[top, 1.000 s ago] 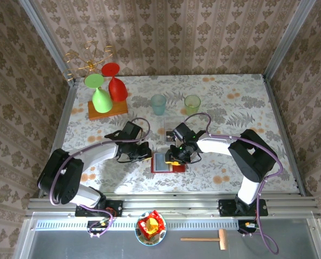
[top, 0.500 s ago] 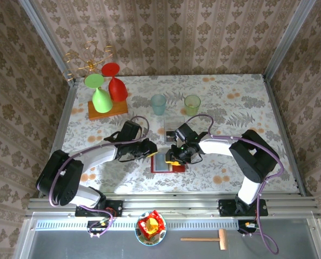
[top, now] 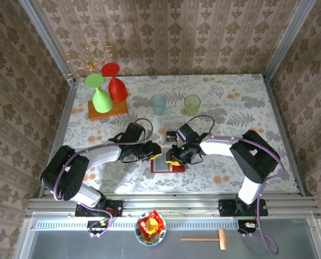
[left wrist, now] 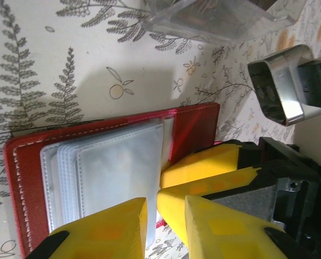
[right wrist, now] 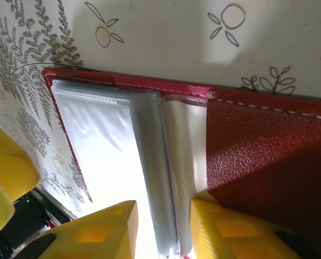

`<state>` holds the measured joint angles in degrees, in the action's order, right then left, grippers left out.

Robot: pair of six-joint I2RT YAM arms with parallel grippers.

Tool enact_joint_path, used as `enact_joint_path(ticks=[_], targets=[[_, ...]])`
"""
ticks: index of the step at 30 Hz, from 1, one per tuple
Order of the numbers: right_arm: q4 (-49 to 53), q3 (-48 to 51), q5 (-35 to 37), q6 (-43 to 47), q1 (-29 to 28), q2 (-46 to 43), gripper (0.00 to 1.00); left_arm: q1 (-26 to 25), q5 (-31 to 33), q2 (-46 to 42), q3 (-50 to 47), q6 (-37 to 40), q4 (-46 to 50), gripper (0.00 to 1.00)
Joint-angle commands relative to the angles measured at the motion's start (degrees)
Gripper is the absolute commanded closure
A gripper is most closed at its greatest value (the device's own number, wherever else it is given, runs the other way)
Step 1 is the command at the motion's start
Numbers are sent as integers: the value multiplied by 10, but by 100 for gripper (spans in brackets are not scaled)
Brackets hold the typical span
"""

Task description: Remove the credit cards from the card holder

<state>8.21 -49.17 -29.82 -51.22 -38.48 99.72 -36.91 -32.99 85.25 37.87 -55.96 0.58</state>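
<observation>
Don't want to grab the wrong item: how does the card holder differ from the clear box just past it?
The card holder is red and stitched, with cloudy pockets; the clear box is see-through. The card holder lies open with the left gripper and right gripper at it; the clear box sits beyond, ungripped. Both rest on the table.

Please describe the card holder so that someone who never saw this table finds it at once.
On the flowered table, look toward the near edge, where the left tool and the right tool meet. The card holder lies open there: flat, red, with clear pockets, unlike the clear box behind it.
</observation>
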Motion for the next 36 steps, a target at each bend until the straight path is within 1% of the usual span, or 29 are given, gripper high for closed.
enact_joint_path(ticks=[1,5,11,16,21,28,36], targets=[[4,16,7,-7,2,-5,68,-4,19,0,6,7,46,74],[3,20,9,-11,2,-9,71,-4,36,-4,15,20,84,73],[16,14,20,-13,1,-42,73,-4,39,-11,12,19,81,71],[-1,5,5,-19,1,-55,73,-2,50,-13,3,18,85,69],[-14,-14,-25,-21,-3,-31,73,-2,54,-9,-6,13,79,68],[-38,-18,-39,-32,-12,-4,73,0,47,3,-19,6,61,66],[-21,-14,-20,-31,-13,8,73,2,45,10,-21,5,58,65]])
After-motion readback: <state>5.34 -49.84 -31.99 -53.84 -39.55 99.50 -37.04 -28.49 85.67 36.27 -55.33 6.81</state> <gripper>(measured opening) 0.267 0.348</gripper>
